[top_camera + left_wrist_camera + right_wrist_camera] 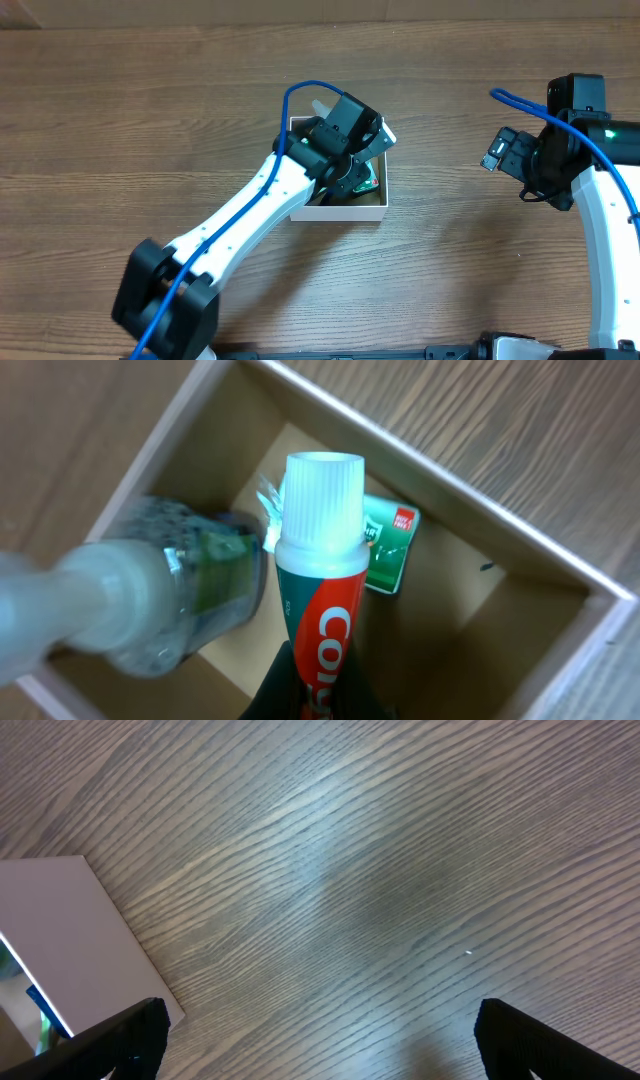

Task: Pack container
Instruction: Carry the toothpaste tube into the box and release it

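The container is a small white-walled cardboard box with a brown inside, at the table's middle; it also shows in the left wrist view and, as a white wall, in the right wrist view. My left gripper is shut on a red toothpaste tube with a white cap, held over the box's inside. A clear plastic bottle and a green packet lie inside the box. In the overhead view the left gripper covers most of the box. My right gripper is open and empty, right of the box.
The wooden table runs all round the box. The right arm's base and blue cable stand at the right edge. The left arm stretches from the front left toward the box.
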You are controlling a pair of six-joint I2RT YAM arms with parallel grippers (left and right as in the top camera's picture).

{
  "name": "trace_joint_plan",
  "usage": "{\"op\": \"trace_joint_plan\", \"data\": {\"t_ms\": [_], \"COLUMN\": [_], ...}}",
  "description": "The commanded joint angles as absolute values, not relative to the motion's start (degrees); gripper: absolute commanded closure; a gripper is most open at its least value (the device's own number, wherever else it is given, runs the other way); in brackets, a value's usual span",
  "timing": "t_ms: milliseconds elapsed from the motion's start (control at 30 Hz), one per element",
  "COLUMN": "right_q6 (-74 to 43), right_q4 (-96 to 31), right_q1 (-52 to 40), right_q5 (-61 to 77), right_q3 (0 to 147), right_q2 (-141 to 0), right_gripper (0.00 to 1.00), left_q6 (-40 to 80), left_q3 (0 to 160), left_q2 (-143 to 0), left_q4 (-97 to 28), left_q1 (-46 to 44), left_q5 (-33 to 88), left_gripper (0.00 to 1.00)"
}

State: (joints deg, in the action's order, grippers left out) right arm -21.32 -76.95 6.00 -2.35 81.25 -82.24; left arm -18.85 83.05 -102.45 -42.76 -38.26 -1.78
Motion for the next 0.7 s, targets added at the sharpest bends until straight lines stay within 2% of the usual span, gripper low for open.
{"op": "trace_joint_plan", "data": {"t_ms": [0,33,67,133,167,267,467,667], "right_q6": [-21.1,-21.1,-21.1,-21.1,-21.1,-20.8,-19.4,-17.2], "right_q4": [-76.7,-76.7,-76.7,-76.7,-76.7,-76.7,-74.9,-67.5], "right_q1": [6.2,6.2,6.2,6.2,6.2,6.2,6.1,4.0], "right_q5": [-2.4,-2.4,-2.4,-2.4,-2.4,-2.4,-2.4,-1.8], "right_q3": [81.3,81.3,81.3,81.3,81.3,81.3,81.3,81.5], "right_q2": [-82.2,-82.2,-82.2,-82.2,-82.2,-82.2,-82.2,-82.2], "right_gripper": [0.00,0.00,0.00,0.00,0.00,0.00,0.00,0.00], "left_q6": [-20.6,-20.6,-20.6,-20.6,-20.6,-18.0,-4.6,6.7], "left_q3": [83.5,83.5,83.5,83.5,83.6,85.4,88.5,88.5], "left_q2": [-104.7,-104.7,-104.7,-104.3,-104.1,-103.0,-94.0,-84.8], "left_q4": [-42.3,-42.3,-42.2,-42.1,-42.2,-44.6,-47.0,-47.8], "left_q1": [-37.9,-37.9,-37.9,-37.9,-37.9,-37.9,-36.9,-30.2], "left_q5": [-3.8,-3.9,-4.1,-5.6,-6.7,-9.9,-11.5,-12.6], "left_gripper": [0.96,0.95,0.83,0.36,0.25,0.12,0.00,0.00]}}
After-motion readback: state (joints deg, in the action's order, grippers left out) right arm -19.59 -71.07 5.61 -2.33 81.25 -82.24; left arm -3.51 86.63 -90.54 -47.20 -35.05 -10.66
